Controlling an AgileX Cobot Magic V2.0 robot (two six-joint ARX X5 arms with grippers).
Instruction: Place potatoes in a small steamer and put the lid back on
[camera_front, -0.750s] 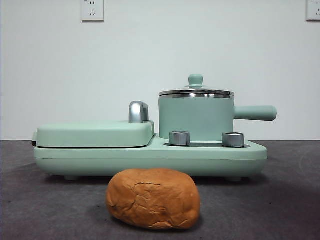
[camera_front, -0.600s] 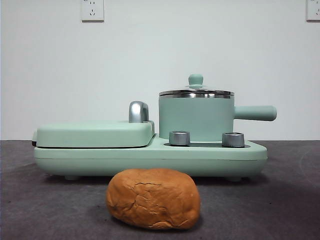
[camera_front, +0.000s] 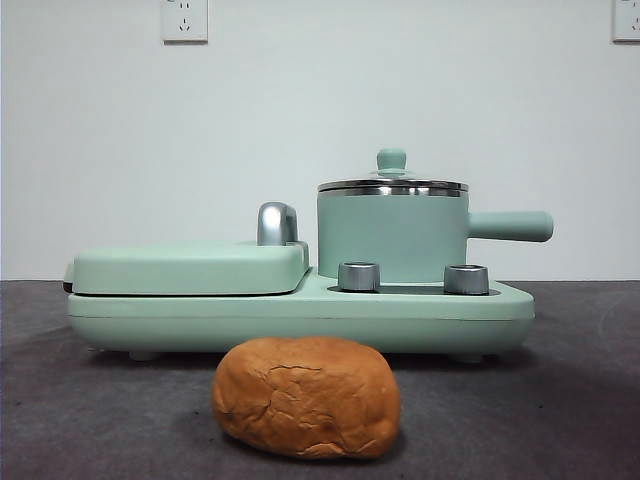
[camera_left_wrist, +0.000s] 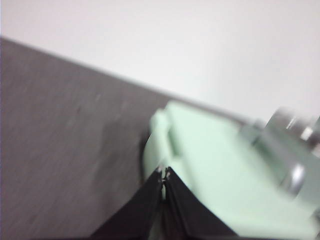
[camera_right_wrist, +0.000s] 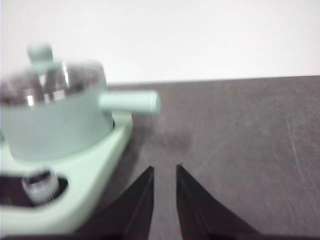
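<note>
I see the lid (camera_front: 392, 183) on the steamer (camera_front: 392, 236), bread roll (camera_front: 306, 396) on worktop (camera_front: 560, 400) in front; right pincer (camera_right_wrist: 164, 172) slightly open, nearer pot handle side; left pincer (camera_left_wrist: 164, 175) closed by griddle end.

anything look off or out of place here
Nothing is spilled, tipped or damaged. The lid sits level on the steamer, which stands upright on the cooker base. The bread roll lies alone on the table in front of the base; its crust is cracked and wrinkled.
</note>
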